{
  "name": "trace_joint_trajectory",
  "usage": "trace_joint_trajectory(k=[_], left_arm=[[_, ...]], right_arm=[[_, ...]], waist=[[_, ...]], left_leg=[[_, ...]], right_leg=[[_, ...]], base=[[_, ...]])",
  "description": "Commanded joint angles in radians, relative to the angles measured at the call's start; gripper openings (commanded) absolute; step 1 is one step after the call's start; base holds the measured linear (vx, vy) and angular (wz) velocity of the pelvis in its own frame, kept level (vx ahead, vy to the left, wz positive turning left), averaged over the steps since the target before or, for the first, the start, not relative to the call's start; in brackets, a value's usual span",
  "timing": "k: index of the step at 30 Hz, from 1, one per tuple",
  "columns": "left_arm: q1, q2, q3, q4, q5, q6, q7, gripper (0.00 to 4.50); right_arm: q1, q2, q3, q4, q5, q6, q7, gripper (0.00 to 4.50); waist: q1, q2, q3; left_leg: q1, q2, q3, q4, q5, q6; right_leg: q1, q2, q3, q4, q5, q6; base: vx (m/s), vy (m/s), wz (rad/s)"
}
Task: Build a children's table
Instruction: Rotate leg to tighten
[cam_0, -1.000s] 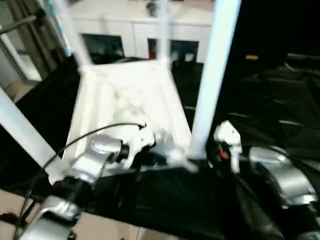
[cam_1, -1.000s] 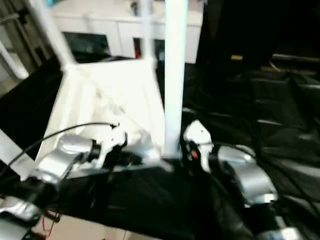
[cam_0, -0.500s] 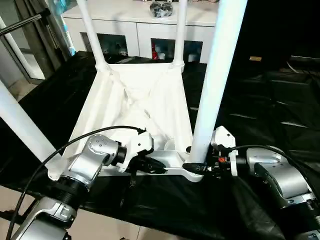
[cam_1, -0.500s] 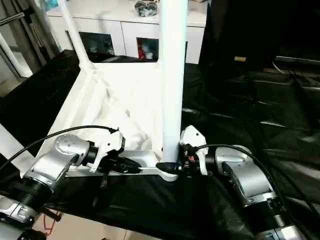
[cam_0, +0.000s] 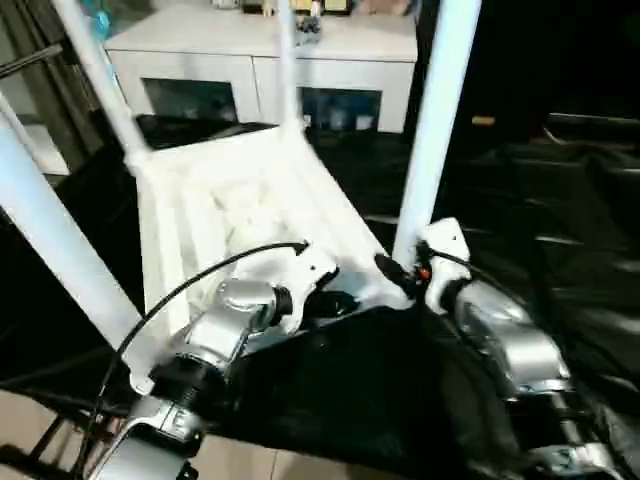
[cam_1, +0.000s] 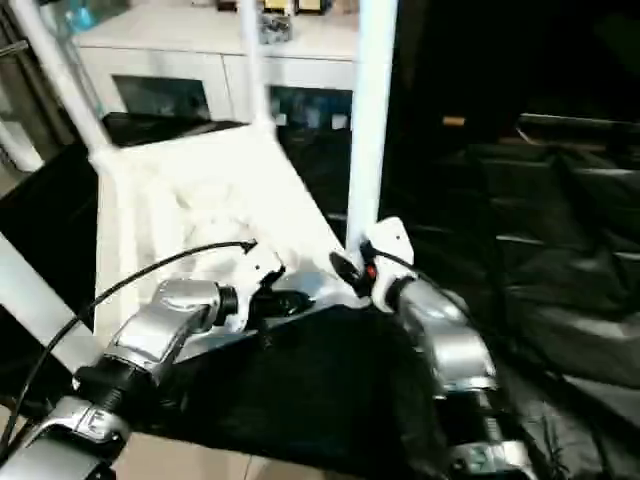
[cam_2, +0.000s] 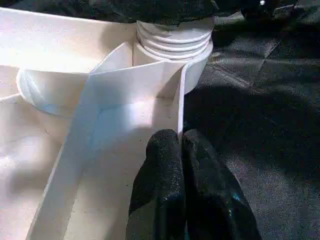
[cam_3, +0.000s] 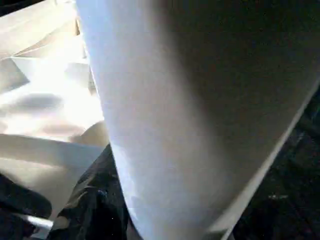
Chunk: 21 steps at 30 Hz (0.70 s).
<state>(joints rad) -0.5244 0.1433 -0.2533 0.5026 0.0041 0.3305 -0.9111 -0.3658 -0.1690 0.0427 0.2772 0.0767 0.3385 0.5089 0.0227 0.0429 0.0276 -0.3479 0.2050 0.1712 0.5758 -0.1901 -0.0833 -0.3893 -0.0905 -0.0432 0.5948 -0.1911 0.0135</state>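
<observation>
The white tabletop (cam_0: 250, 215) lies upside down on the black cloth with white legs standing up from its corner sockets. My left gripper (cam_0: 340, 303) is at the near rim; in the left wrist view its fingers (cam_2: 165, 165) are shut on the thin rim wall (cam_2: 181, 100) just below a ribbed corner socket (cam_2: 172, 42). My right gripper (cam_0: 393, 270) is at the foot of the near-right leg (cam_0: 432, 130). In the right wrist view that leg (cam_3: 190, 115) is right against the camera, with one black finger (cam_3: 92, 205) beside it, shut on it.
A white cabinet with glass doors (cam_0: 260, 75) stands behind the table. Crumpled black cloth (cam_0: 560, 200) covers the surface to the right. The near-left leg (cam_0: 60, 250) slants across my left forearm's side. Pale floor (cam_0: 40, 420) shows at the near left.
The tabletop has swung round: its near-right corner and leg have moved away from me, and the far corners have shifted left. Both grippers have moved with it.
</observation>
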Motion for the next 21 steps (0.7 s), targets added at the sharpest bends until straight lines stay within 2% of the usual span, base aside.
trace_joint_trajectory(k=[1, 3, 6, 9, 10, 11, 13, 14, 16, 17, 18, 19, 21], left_arm=[[-0.024, -0.038, -0.026, -0.03, -0.004, -0.005, 0.013, 0.0], [-0.011, 0.0, -0.032, -0.043, -0.001, -0.025, -0.022, 0.0], [-0.003, 0.043, -0.036, -0.056, -0.007, -0.057, -0.075, 0.0], [0.002, 0.102, -0.049, -0.065, -0.016, -0.088, -0.163, 0.0], [0.004, 0.114, -0.053, -0.068, -0.018, -0.094, -0.187, 0.0], [0.005, 0.123, -0.056, -0.07, -0.021, -0.1, -0.205, 0.0], [0.007, 0.139, -0.06, -0.075, -0.026, -0.106, -0.24, 0.0], [0.01, 0.155, -0.064, -0.081, -0.032, -0.11, -0.269, 0.0], [0.006, 0.174, -0.072, -0.076, -0.026, -0.112, -0.288, 0.0], [0.004, 0.186, -0.076, -0.071, -0.025, -0.118, -0.304, 0.0], [0.004, 0.186, -0.076, -0.071, -0.025, -0.118, -0.304, 0.0], [0.003, 0.2, -0.079, -0.073, -0.031, -0.125, -0.326, 0.0], [0.005, 0.205, -0.079, -0.077, -0.036, -0.128, -0.339, 0.0]], right_arm=[[0.034, 0.075, 0.103, 0.046, 0.049, 0.072, 0.088, 2.82], [0.04, 0.047, 0.116, 0.017, 0.055, 0.065, 0.133, 2.86], [0.053, -0.005, 0.136, -0.032, 0.073, 0.03, 0.233, 3.05], [0.086, -0.121, 0.189, -0.117, 0.112, 0.022, 0.446, 3.05], [0.09, -0.143, 0.197, -0.13, 0.121, 0.03, 0.481, 3.05], [0.093, -0.159, 0.203, -0.139, 0.129, 0.037, 0.507, 3.05], [0.096, -0.187, 0.209, -0.153, 0.147, 0.058, 0.552, 3.05], [0.097, -0.211, 0.215, -0.165, 0.161, 0.079, 0.591, 3.05], [0.1, -0.241, 0.23, -0.171, 0.163, 0.085, 0.64, 3.05], [0.102, -0.255, 0.24, -0.172, 0.16, 0.086, 0.672, 3.05], [0.102, -0.255, 0.24, -0.172, 0.16, 0.086, 0.672, 3.05], [0.103, -0.272, 0.256, -0.173, 0.157, 0.087, 0.705, 2.81], [0.103, -0.282, 0.265, -0.175, 0.156, 0.089, 0.719, 2.68]], waist=[[0.001, -0.011, -0.036], [0.001, -0.005, -0.037], [-0.002, -0.005, -0.041], [0.002, -0.005, -0.045], [0.006, -0.006, -0.048], [0.01, -0.005, -0.049], [0.015, -0.005, -0.049], [0.018, -0.009, -0.05], [0.023, -0.005, -0.049], [0.024, -0.013, -0.047], [0.026, -0.01, -0.047], [0.027, -0.011, -0.044], [0.03, -0.011, -0.043]], left_leg=[[-0.006, 0.006, -0.003, -0.078, -0.322, 0.01], [-0.008, 0.007, -0.004, -0.079, -0.322, 0.01], [-0.01, 0.009, -0.003, -0.077, -0.302, 0.018], [-0.009, 0.012, 0.002, -0.071, -0.251, 0.044], [-0.01, 0.011, 0.003, -0.066, -0.219, 0.058], [-0.01, 0.011, 0.005, -0.064, -0.192, 0.07], [-0.008, 0.012, 0.006, -0.063, -0.176, 0.076], [-0.008, 0.013, 0.006, -0.062, -0.163, 0.08], [-0.009, 0.016, 0.007, -0.062, -0.16, 0.081], [-0.008, 0.016, 0.009, -0.063, -0.174, 0.078], [-0.008, 0.016, 0.008, -0.064, -0.18, 0.076], [-0.007, 0.017, 0.009, -0.066, -0.195, 0.07], [-0.005, 0.018, 0.009, -0.067, -0.209, 0.06]], right_leg=[[0.029, -0.032, 0.024, -0.098, -0.414, -0.133], [0.031, -0.032, 0.023, -0.094, -0.381, -0.144], [0.035, -0.031, 0.025, -0.087, -0.296, -0.17], [0.04, -0.031, 0.026, -0.077, -0.182, -0.212], [0.046, -0.03, 0.026, -0.072, -0.131, -0.225], [0.046, -0.03, 0.026, -0.066, -0.09, -0.242], [0.046, -0.032, 0.025, -0.065, -0.069, -0.26], [0.049, -0.031, 0.025, -0.061, -0.057, -0.266], [0.048, -0.032, 0.024, -0.059, -0.059, -0.271], [0.046, -0.032, 0.024, -0.063, -0.086, -0.269], [0.046, -0.033, 0.023, -0.062, -0.102, -0.268], [0.045, -0.035, 0.024, -0.066, -0.141, -0.26], [0.042, -0.036, 0.027, -0.07, -0.183, -0.25]], base=[[0.0, 0.0, 0.0], [0.0, 0.0, 0.0], [0.0, 0.0, 0.0], [0.0, 0.0, 0.0], [0.0, 0.0, 0.0], [0.0, 0.0, 0.0], [0.0, 0.0, 0.0], [0.0, 0.0, 0.0], [0.0, 0.0, 0.0], [0.0, 0.0, 0.0], [0.0, 0.0, 0.0], [0.0, 0.0, 0.0], [0.0, 0.0, 0.0]])
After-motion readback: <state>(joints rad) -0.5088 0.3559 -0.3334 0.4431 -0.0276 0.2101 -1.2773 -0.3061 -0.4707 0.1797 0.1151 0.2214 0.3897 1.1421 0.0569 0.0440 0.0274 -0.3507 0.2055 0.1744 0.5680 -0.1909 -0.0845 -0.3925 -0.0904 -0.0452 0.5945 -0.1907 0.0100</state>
